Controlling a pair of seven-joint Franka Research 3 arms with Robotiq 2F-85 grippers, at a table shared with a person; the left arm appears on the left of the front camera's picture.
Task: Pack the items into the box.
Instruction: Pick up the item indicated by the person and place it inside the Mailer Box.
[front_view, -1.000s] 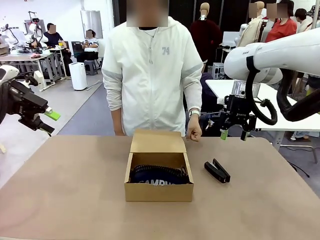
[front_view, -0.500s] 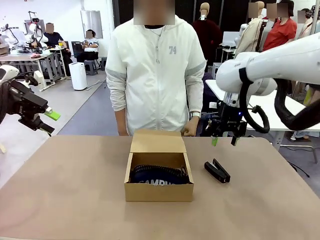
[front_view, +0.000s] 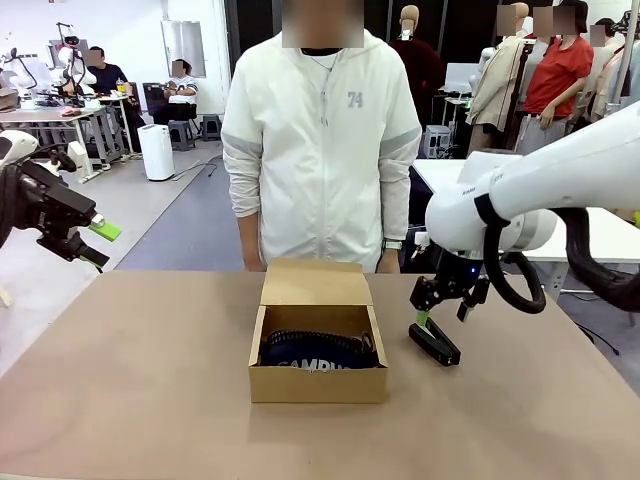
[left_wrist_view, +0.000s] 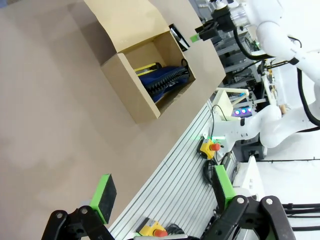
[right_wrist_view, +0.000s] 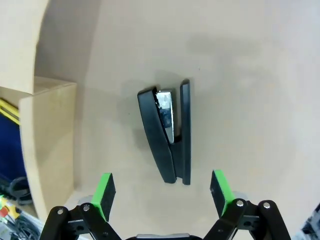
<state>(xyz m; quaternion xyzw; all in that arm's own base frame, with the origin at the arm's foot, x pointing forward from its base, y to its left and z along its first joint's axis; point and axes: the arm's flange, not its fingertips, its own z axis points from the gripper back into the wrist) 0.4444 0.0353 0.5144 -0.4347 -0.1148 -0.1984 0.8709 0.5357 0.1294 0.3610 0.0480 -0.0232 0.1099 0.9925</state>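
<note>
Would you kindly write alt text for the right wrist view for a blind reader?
A black stapler lies on the tan table directly ahead of the open right gripper, green pads spread to either side of it. At the left edge is a wall of the cardboard box, with a sliver of blue pouch and a yellow utility knife inside.

Front view faces across table (front_view: 140, 390) at person (front_view: 320, 160); left wrist far back, box (left_wrist_view: 131, 93) upper middle; right wrist close above stapler (right_wrist_view: 165, 140); all share box.
</note>
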